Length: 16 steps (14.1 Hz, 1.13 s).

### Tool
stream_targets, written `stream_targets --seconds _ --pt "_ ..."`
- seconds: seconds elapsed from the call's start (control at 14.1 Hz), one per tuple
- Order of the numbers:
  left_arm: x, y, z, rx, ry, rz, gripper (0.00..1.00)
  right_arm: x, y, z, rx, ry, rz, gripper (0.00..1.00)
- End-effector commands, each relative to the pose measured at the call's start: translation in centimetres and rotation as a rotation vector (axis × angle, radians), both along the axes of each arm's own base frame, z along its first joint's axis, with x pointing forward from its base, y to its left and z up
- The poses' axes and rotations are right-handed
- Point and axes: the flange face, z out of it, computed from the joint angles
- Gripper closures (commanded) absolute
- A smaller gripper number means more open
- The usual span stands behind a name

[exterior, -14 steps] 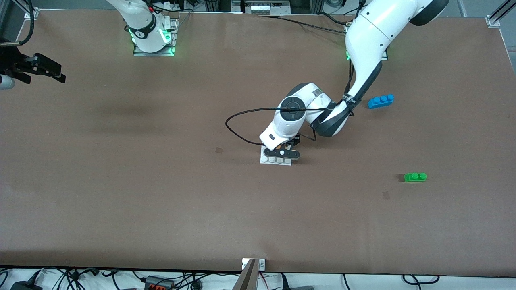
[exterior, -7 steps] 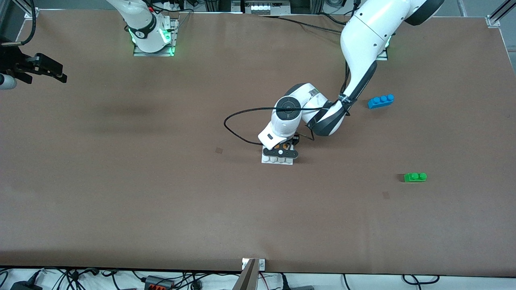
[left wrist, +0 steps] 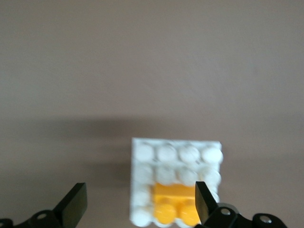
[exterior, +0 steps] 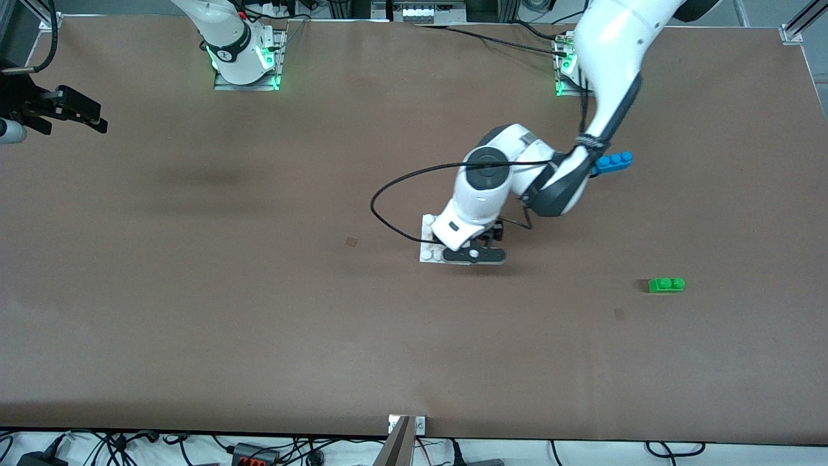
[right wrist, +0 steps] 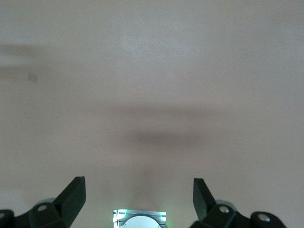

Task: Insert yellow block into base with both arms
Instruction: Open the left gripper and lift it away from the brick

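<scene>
The white studded base (exterior: 427,237) lies at mid table, partly covered by the left arm's hand. The left wrist view shows the base (left wrist: 175,154) with the yellow block (left wrist: 176,205) seated on its studs at one edge. My left gripper (exterior: 475,254) is raised well above the base's edge toward the left arm's end. It is open (left wrist: 137,202), with the jaws spread wide and one finger (left wrist: 201,202) beside the block's end. The block is hidden in the front view. My right gripper (exterior: 76,111) waits open (right wrist: 137,194) and empty above the right arm's end of the table.
A blue three-stud brick (exterior: 615,162) lies beside the left arm's forearm. A green two-stud brick (exterior: 666,284) lies toward the left arm's end, nearer the front camera. A black cable (exterior: 388,194) loops from the left wrist over the table.
My left hand has shifted toward the left arm's end of the table, uncovering more of the base. The right arm has stayed still.
</scene>
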Motion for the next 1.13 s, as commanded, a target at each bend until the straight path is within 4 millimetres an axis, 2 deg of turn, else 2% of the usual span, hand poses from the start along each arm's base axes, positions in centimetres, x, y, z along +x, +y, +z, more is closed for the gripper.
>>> stream_targets --seconds 0.0,0.07,0.21,0.28,0.35,0.49,0.64,0.71,0.78,1.06 --pt "2.2 7.3 4.1 -0.015 0.013 -0.022 0.0 0.1 0.4 0.5 0.015 0.006 0.0 0.0" --pt "3.0 10.2 5.6 -0.038 0.034 -0.038 0.0 0.1 0.3 0.5 0.014 0.006 0.0 0.0" --pt "2.7 16.3 9.1 -0.02 0.052 -0.069 0.0 0.1 0.3 0.5 0.014 0.006 0.005 0.0" --pt "2.3 20.8 10.1 -0.004 0.052 -0.055 0.0 0.0 0.4 0.6 0.015 0.006 0.012 0.0" --pt "1.7 24.7 12.3 0.012 0.029 -0.059 0.0 0.0 0.3 0.6 0.015 0.004 0.011 0.0" --pt "-0.2 29.2 17.7 0.054 0.03 -0.086 0.0 0.1 0.4 0.6 0.011 0.0 0.013 0.0" --pt "-2.3 32.3 21.6 -0.003 0.051 -0.009 0.0 0.1 0.8 0.6 0.011 0.003 0.016 0.0" --pt "-2.8 34.1 22.8 -0.031 0.048 0.036 0.0 0.1 0.8 0.7 0.011 -0.002 0.014 0.0" --pt "-3.1 34.8 23.4 -0.037 0.04 0.053 0.0 0.1 0.9 0.7 0.01 0.0 0.014 0.0" --pt "-3.6 34.7 23.6 -0.034 0.066 0.043 0.0 0.1 0.8 0.7 0.011 0.0 0.013 0.0"
